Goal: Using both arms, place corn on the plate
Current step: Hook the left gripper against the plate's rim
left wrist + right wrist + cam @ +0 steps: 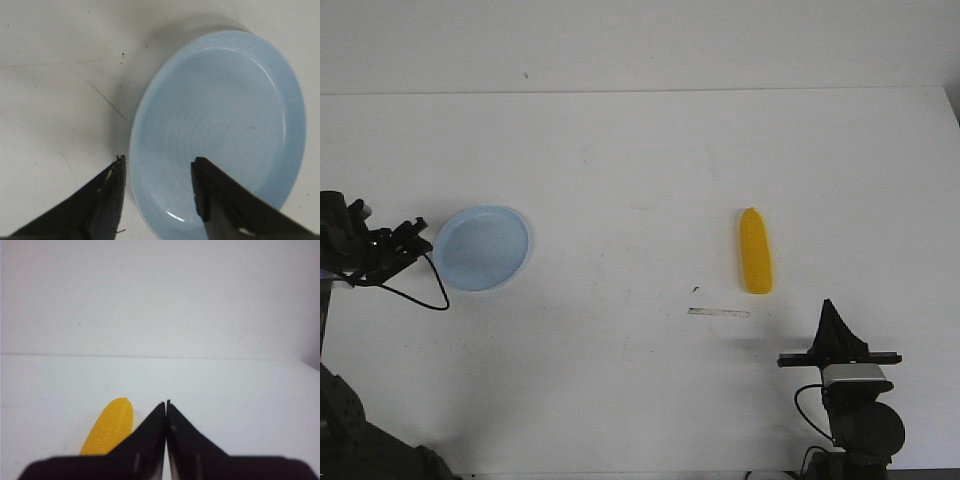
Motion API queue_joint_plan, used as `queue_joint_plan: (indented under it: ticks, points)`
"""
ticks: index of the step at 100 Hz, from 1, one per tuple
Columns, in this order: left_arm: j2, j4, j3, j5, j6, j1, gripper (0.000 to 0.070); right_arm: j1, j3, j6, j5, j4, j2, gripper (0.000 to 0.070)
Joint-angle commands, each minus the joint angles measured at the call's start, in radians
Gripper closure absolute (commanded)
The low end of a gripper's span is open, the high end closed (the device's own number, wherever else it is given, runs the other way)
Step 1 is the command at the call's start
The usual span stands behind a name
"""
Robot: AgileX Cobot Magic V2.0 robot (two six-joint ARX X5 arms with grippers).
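Observation:
The yellow corn (755, 252) lies on the white table at right of centre, its tapered end pointing away from me. It also shows in the right wrist view (108, 428). The pale blue plate (481, 247) sits at the left. My left gripper (420, 233) is open at the plate's left edge; in the left wrist view its fingers straddle the plate's rim (150, 220), one finger over the plate (235, 115), one outside, gripper (158, 167). My right gripper (831, 312) is shut and empty, near and right of the corn; it also shows in its wrist view (165, 404).
A thin pale strip (719, 313) lies on the table just in front of the corn. The table's far edge (640, 92) meets a white wall. A black cable (425, 296) loops by the left arm.

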Motion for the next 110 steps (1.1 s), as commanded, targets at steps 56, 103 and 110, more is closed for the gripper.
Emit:
queue_joint_plan:
  ticks: [56, 103, 110]
  points:
    - [0.156, 0.018, 0.028, -0.002, 0.029, -0.034, 0.0326, -0.002, -0.002, -0.002, 0.0, 0.01, 0.0, 0.0699]
    - [0.194, -0.007, 0.028, 0.003, 0.037, -0.098, 0.0513, -0.002, -0.002, -0.002, 0.0, 0.01, 0.0, 0.0699]
    - [0.194, -0.009, 0.028, 0.003, 0.037, -0.098, 0.059, -0.002, -0.002, -0.002, 0.0, 0.01, 0.0, 0.0699]
